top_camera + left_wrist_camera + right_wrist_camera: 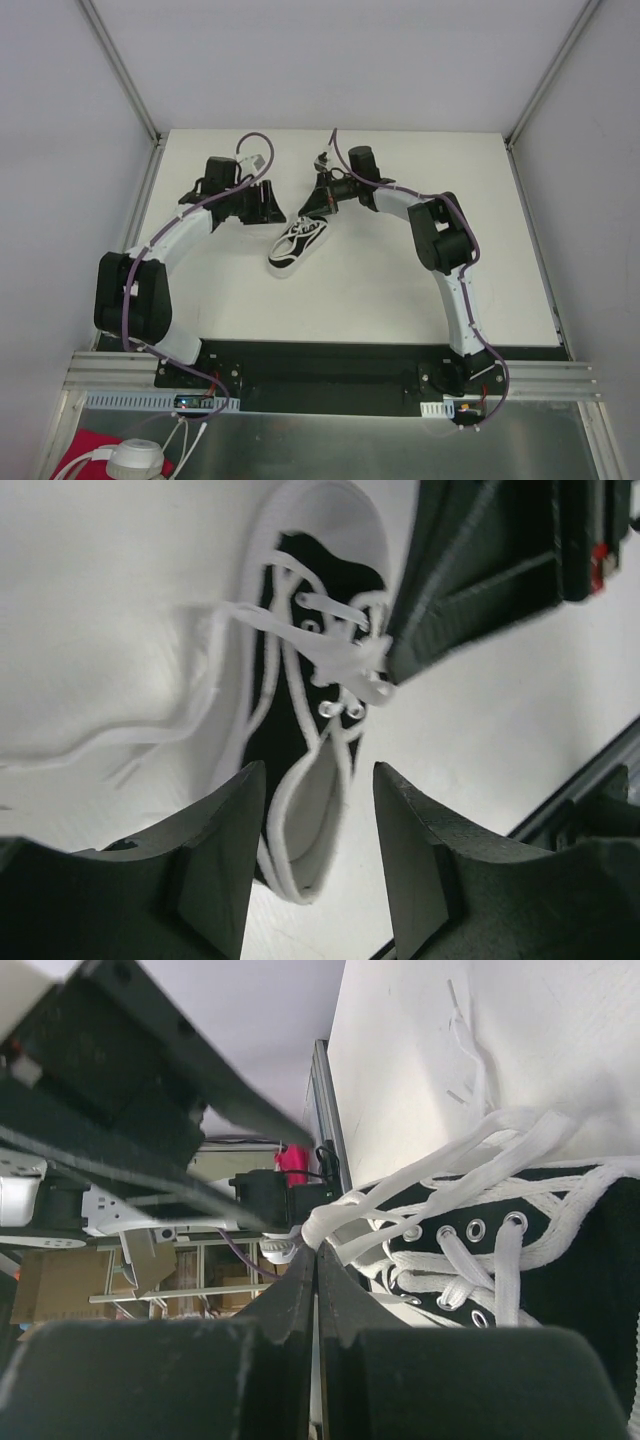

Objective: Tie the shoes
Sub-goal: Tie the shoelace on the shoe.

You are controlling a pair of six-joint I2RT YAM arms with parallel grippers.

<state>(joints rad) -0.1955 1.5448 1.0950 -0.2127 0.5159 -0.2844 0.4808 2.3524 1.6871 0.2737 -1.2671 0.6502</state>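
Note:
The shoe (298,245), a small black sneaker with a white sole, lies on the white table (420,290) between my two grippers. My left gripper (272,207) is open just left of it. In the left wrist view the fingers (225,840) stand apart with the shoe's heel opening (315,810) beyond the gap and nothing between them. My right gripper (317,1245) is shut, its tips pinching a bunch of the white laces (345,1218) above the eyelets (475,1230). A loose lace end (150,742) trails over the table to the shoe's left.
The two gripper heads hang close together over the shoe; the right gripper's black body (480,570) fills the upper right of the left wrist view. The table's metal rail (590,780) runs along its edge. White walls enclose the table.

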